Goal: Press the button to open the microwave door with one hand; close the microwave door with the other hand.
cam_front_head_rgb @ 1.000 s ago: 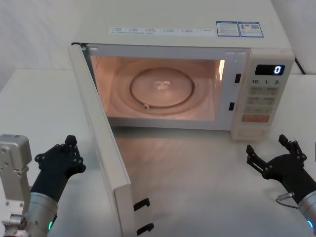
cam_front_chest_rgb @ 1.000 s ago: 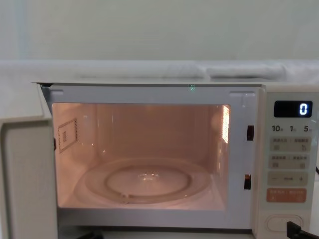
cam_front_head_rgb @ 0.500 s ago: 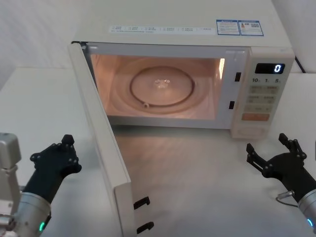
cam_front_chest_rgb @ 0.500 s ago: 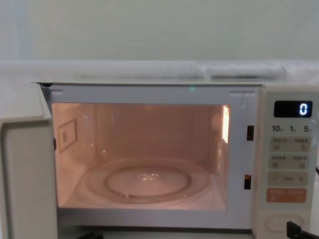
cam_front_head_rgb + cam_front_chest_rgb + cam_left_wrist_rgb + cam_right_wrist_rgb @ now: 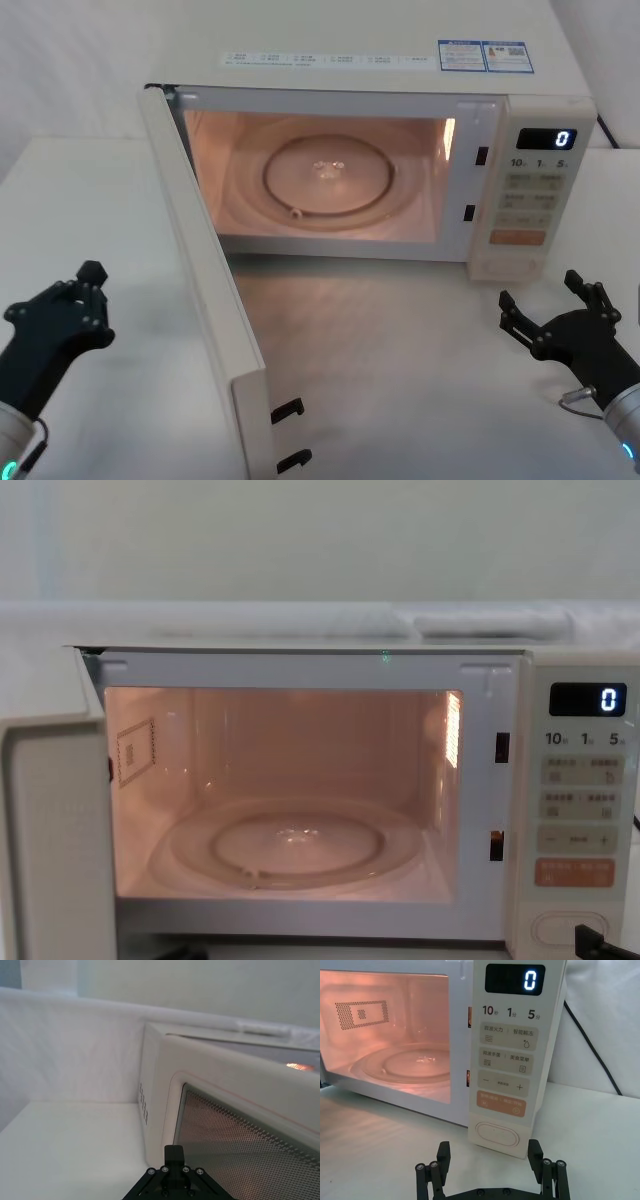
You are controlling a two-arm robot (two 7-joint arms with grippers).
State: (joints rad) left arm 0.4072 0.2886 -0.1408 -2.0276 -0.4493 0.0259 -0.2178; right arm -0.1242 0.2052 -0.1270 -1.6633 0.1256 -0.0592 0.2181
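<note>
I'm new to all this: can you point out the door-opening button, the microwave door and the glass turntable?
button point(image 5: 498, 1135), right wrist view, centre of its face.
microwave door point(image 5: 205, 290), head view, inner face, swung open.
glass turntable point(image 5: 328, 177), head view, middle of the plate.

Door swung wide; open table on both sides.

The microwave door point(image 5: 205, 290) stands open as a wall between the left gripper point(image 5: 60, 310) and the lit cavity. Bare table point(image 5: 400, 350) lies between the splayed right gripper point(image 5: 555, 310) and the button point(image 5: 499, 1134), nothing in between.
</note>
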